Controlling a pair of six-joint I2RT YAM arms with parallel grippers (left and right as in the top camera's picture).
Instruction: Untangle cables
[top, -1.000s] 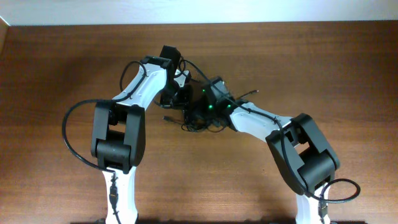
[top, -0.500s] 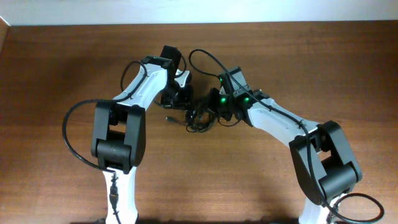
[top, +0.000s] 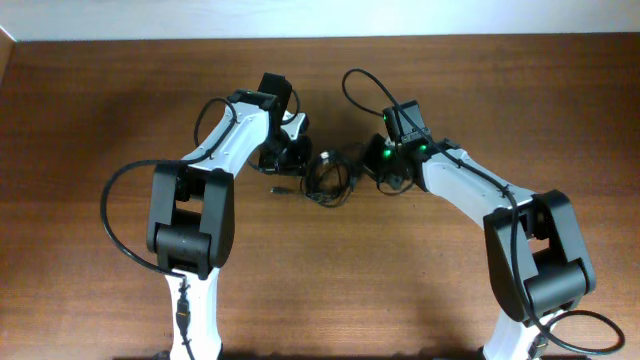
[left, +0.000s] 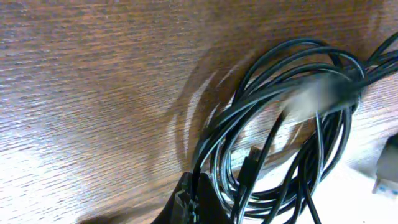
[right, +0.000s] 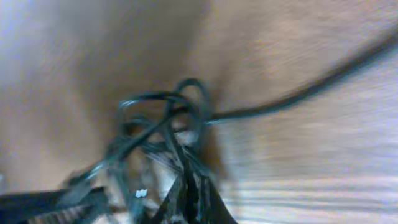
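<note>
Left wrist view, nearest the lens: the left gripper (left: 194, 202) is seen with its fingers together, clamped on a few strands of the cables (left: 273, 134). Past the tips, several overlapping loops are laid on the table (left: 81, 74). A grey blurred piece (left: 317, 96) crosses the loops and can't be identified.

Right wrist view is motion-blurred. The right gripper (right: 189, 202) appears pinched on strands at the bottom edge. Loops are bunched just beyond it, and one strand is trailed off to the right over the wood.

Overhead: the cables are found mid-table between the two grippers, reached by both from opposite sides.

Progress, as a judgement: early. Both ends of the knot are held, but no cord is laid out separately. All of the actual separating is left.

View differences: grip and loop layering are shown only by the wrist cameras, since the fingers are hidden under the wrists from above. The placing of the arms and the spot on the table are given only by the overhead.
</note>
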